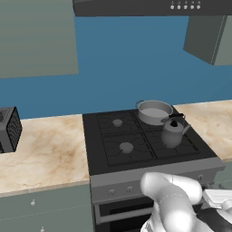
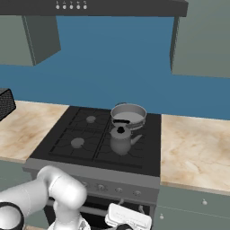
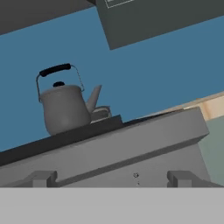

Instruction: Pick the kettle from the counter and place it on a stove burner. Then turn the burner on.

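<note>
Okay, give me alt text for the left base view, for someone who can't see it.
A small grey kettle sits on the front right burner of a black stove, just in front of a silver pot. Beige marble counter runs either side under a blue wall, and the robot's white arm bends low before the oven.

silver pot (image 1: 154, 111) rear-right on stove | black appliance (image 1: 9, 129) far left | range hood (image 1: 154, 7) overhead

In the hand view, the kettle (image 3: 65, 107) hides most of the pot (image 3: 101, 113) (only its edge peeks out).
</note>
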Controlling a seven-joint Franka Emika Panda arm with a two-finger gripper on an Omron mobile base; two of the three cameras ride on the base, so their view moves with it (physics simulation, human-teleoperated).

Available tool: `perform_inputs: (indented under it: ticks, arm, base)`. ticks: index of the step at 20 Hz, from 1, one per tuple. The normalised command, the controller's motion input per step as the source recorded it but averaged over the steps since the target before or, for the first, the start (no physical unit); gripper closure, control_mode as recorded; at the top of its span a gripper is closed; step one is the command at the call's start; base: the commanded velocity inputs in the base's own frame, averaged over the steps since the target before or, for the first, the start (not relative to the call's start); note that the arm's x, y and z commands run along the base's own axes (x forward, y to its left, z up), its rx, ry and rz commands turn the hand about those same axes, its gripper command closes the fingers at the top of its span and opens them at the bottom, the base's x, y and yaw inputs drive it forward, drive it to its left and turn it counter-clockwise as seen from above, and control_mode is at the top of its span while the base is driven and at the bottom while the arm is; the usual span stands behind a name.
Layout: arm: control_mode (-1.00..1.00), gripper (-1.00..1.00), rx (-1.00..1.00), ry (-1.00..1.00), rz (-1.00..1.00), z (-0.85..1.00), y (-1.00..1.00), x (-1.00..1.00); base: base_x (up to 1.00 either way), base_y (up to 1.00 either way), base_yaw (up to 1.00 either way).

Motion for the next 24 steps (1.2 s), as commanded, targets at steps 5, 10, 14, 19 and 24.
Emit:
perform_inputs:
  ticks: [5,10,14,19,24]
  arm:
    - [-1.0,-1.0,0.0,-0.01,0.0,-0.09,0.0,0.14]
    - [-1.0,-1.0,0.0,0.0,0.0,0.0,0.0,0.15]
    - [-1.0,-1.0,0.0,0.0,0.0,0.0,0.0,0.21]
    - [-1.0,-1.0,0.0,0.0,0.0,0.0,0.0,0.22]
    - [-1.0,-1.0,0.0,0.0,0.0,0.0,0.0,0.21]
  base:
    - [0.0,0.0,0.0]
    - [0.0,0.0,0.0]
    - [0.0,0.0,0.0]
    - [0.0,0.0,0.0]
    - [0.0,0.0,0.0]
